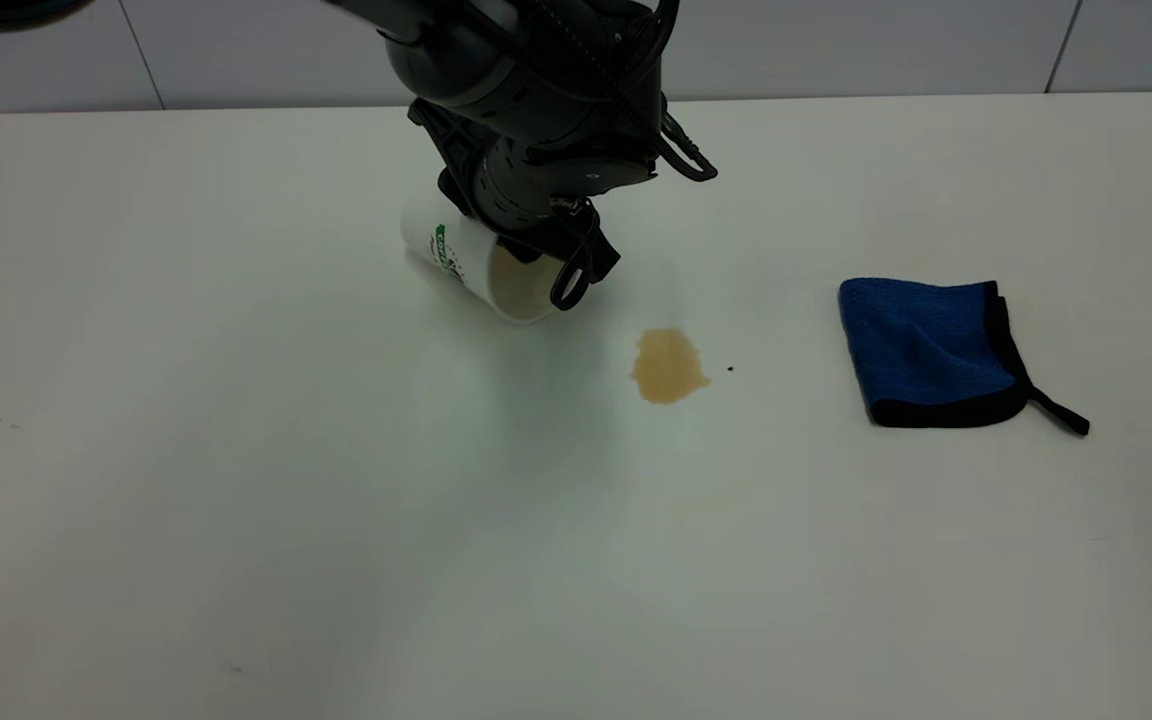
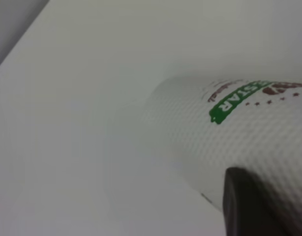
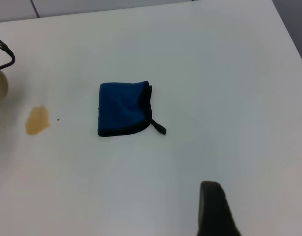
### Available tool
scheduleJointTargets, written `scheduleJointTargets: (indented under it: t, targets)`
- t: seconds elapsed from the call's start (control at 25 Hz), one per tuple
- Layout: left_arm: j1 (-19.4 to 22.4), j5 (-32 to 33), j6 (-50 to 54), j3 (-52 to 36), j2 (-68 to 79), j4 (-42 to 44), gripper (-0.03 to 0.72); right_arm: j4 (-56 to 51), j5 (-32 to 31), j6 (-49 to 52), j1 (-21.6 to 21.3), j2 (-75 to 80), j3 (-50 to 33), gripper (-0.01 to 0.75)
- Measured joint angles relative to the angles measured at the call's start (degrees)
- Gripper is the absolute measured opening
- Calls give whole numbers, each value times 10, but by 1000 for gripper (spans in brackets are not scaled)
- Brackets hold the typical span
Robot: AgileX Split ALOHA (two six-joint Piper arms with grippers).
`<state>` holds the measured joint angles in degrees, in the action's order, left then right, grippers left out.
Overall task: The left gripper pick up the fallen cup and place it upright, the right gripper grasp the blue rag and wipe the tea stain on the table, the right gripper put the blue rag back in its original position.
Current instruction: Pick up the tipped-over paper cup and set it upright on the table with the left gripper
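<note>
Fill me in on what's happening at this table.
The left gripper is closing on the cup, which is tilted with its mouth facing the camera, not yet upright. A tea stain sits on the table just right of the cup. The blue rag lies folded and untouched farther right. The right gripper hangs above the table away from the rag, holding nothing.

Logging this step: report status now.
Left gripper closing on the cup, cup tilted, not upright. Right gripper above the table, away from the blue rag. Tea stain unwiped. Nothing in the way.
</note>
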<state>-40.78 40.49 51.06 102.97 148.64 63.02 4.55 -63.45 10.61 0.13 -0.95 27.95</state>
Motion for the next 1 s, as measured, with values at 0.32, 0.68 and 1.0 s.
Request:
scheduleJointTargets:
  t: [0.32,0.68,1.0]
  targets:
    - [8,47,-76,4,-42,-46,6,0,0,0,0,0,0,491]
    - [125,28,-406,12,-155,-447,4,0,0,0,0,0,0,491]
    - [241,70,-630,13,-153,-752,4,0,0,0,0,0,0,491]
